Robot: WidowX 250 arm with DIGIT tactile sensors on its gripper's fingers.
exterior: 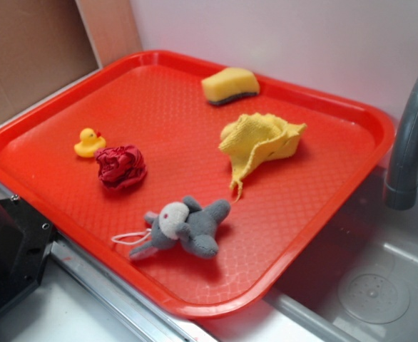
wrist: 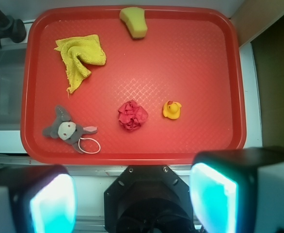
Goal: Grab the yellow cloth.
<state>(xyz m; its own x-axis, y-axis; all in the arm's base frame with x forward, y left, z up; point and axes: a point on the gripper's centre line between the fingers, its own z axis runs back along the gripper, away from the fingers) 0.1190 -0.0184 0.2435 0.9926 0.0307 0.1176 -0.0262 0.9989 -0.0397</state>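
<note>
The yellow cloth point(exterior: 262, 142) point(wrist: 81, 56) lies crumpled on the red tray point(exterior: 59, 114) point(wrist: 205, 58), toward its far right side in the exterior view, with a frayed corner trailing toward the plush toy. In the wrist view my gripper point(wrist: 132, 201) hovers high above the tray's near edge, far from the cloth. Its two fingers point(wrist: 50, 204) with glowing cyan pads stand wide apart with nothing between them. The exterior view does not show the gripper's fingers.
On the tray also lie a yellow sponge point(exterior: 230, 85) point(wrist: 133, 22), a small yellow duck point(exterior: 88, 142) point(wrist: 172, 110), a crumpled red cloth point(exterior: 121, 166) point(wrist: 132, 115) and a grey plush toy point(exterior: 184, 226) point(wrist: 67, 129). A sink with a grey faucet point(exterior: 409, 135) borders the tray. The black robot base point(exterior: 9, 249) sits in front.
</note>
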